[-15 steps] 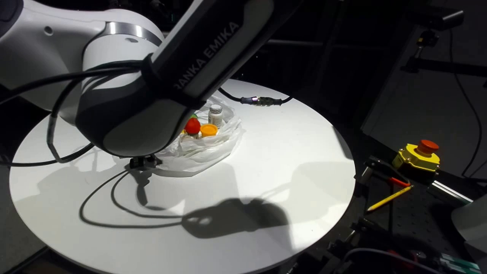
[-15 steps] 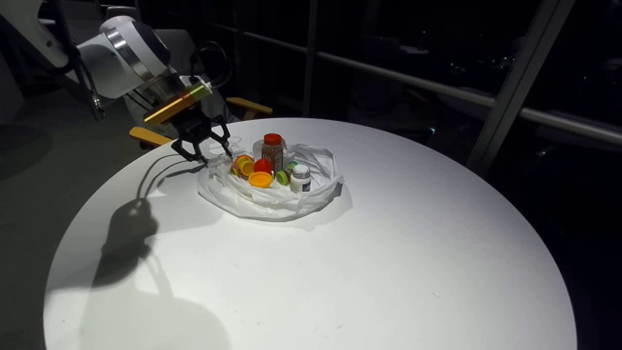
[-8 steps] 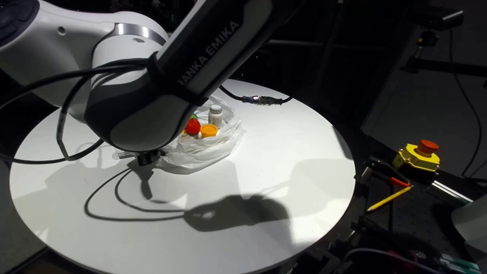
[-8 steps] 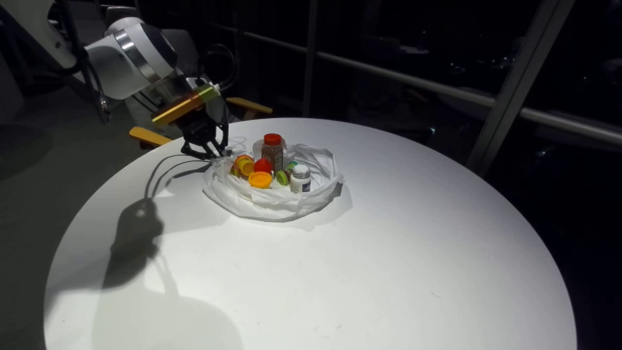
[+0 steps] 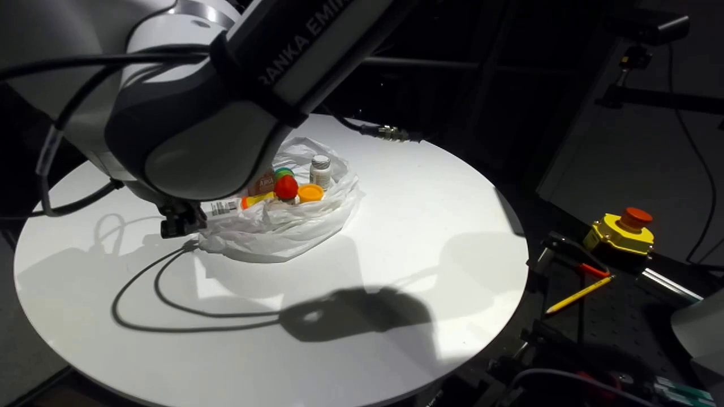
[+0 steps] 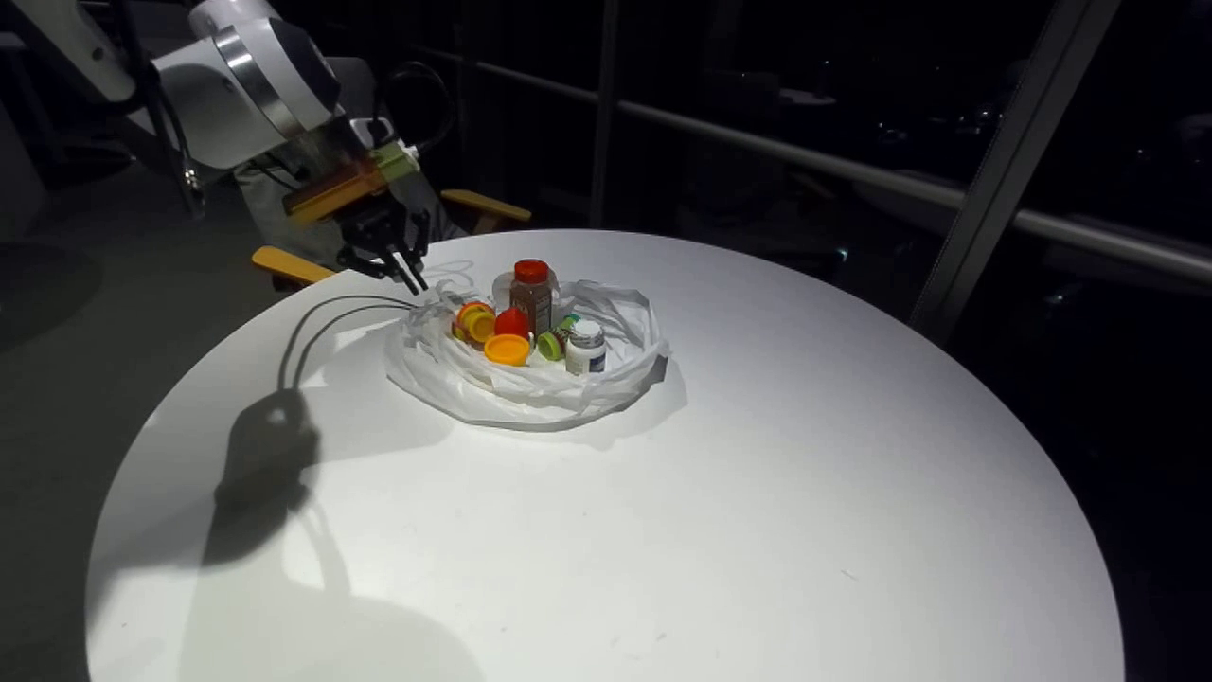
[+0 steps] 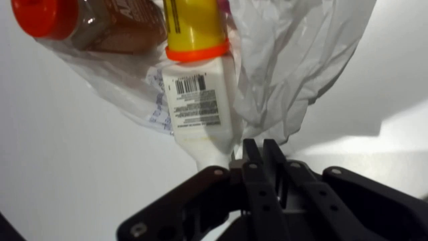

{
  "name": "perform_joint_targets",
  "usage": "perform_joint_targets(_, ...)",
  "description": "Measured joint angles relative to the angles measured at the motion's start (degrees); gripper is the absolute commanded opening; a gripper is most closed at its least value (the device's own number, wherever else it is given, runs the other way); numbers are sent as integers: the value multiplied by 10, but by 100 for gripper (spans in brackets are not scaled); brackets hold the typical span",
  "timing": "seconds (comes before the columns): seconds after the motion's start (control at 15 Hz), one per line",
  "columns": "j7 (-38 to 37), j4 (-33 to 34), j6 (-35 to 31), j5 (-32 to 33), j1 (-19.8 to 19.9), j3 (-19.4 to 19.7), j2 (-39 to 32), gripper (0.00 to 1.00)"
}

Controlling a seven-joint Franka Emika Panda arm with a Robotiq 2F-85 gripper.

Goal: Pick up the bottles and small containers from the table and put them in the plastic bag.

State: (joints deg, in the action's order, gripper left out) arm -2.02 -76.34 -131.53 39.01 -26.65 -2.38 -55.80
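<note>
Final bagging seems underway; jaws together; wrinkled translucent plastic bag should be drawn over flat-sided white plastic bottle

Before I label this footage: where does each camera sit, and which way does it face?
In an exterior view: apart from the arm, higher than the table, facing down across it; arm filling upper left.
In an exterior view: also apart and higher, facing down at the bag; arm and gripper show upper left.
Wrist view: at the arm's end, facing past the fingers to the white bottle; gripper at the bottom.
Both exterior views share the table, bag and arm.
</note>
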Motion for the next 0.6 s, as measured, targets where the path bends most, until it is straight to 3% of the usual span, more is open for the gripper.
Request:
perform_joint_targets(0.27,-59,-70,-84,3,1,7,59,12)
perform_joint_targets(0.33,-72,-93,-93,3,1,12,74,36)
perform_joint_targets(0.4,-86,-113,-94,2,1,16,87,38)
perform_joint_targets(0.53,-107,-139,-52,-21,2,18,105,52)
perform_joint_targets(0.6,-113,-143,-18,-35,1,18,111,34)
